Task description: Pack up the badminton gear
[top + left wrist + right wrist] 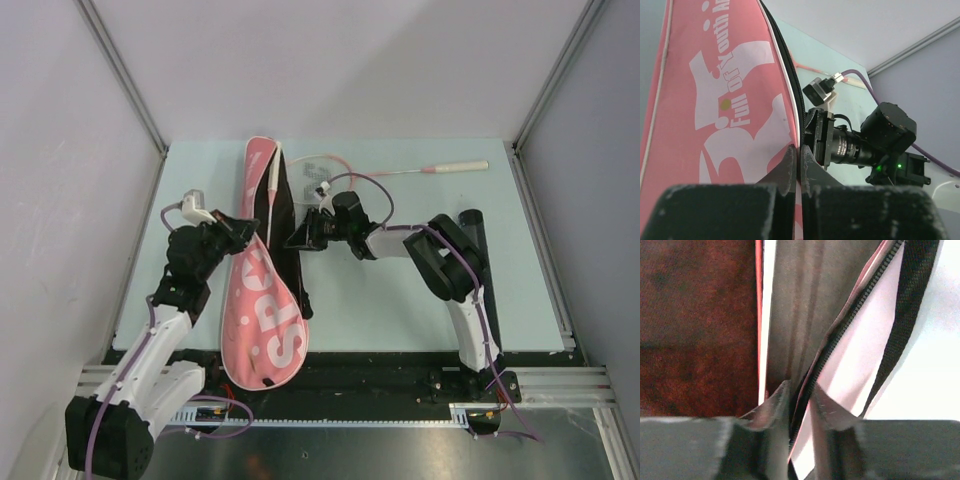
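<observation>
Position of pink bag (265, 325): partly on the table (400, 300), left rim held up, lengthwise, left of centre; wide end toward the arm bases, narrow neck away; white lettering facing up; right side gaping, dark lining showing.

Left gripper (243, 232) sits at the bag's left rim, about mid-length; in its wrist view the fingers (782, 170) are clenched together on the white-piped edge, pink cloth running up from between them.

Right gripper (297, 240) sits at the opposite rim, level with the left one; in its wrist view the fingers (772, 407) are drawn in on either side of the black zip (850, 315), grasping that edge; black strap (900, 330) runs loose just beside the zip.

Racket (400, 174) lies on the table outside the bag, beyond the right gripper; pink head near the bag's neck, white handle pointing right; small pale shapes (320, 178) at the head, too small to name.

Dark tube (470, 222) lies at the right, partly behind the right arm.
</observation>
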Available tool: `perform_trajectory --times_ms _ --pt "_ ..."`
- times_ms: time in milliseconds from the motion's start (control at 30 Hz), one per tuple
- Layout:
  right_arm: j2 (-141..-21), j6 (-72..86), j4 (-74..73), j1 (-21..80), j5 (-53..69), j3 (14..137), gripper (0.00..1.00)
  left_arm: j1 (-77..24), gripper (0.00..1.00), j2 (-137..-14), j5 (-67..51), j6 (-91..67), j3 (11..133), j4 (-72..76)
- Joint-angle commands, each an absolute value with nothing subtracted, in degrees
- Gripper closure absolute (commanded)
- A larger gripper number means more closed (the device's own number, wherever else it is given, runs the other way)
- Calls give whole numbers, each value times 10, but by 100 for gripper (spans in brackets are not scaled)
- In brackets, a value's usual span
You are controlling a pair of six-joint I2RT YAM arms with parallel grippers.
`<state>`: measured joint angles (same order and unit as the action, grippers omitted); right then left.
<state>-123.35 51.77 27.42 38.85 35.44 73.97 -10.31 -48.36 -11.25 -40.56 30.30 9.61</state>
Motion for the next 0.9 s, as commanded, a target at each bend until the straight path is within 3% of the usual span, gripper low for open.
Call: perform_trajectory --times_ms 0,33,133,167,267,600,867 --pt "-1226 521 349 388 351 771 88 -100 100 -451 -116 -415 309 130" --pt "-1214 507 319 388 339 792 100 -101 100 -444 -102 -413 313 113" --pt "-1147 395 70 402 256 897 100 -100 100 -438 -57 -410 336 38" --pt "-1133 360 -97 421 225 939 100 -101 100 -436 -47 -411 341 20" --pt "-1134 277 -291 457 104 1080 100 -99 100 -421 -24 -427 352 -32" --pt "-1114 214 -361 537 -52 1135 100 -93 100 -371 35 -445 333 -93" --pt "-1201 199 -260 512 50 1103 100 -56 100 -420 36 -439 317 -94"
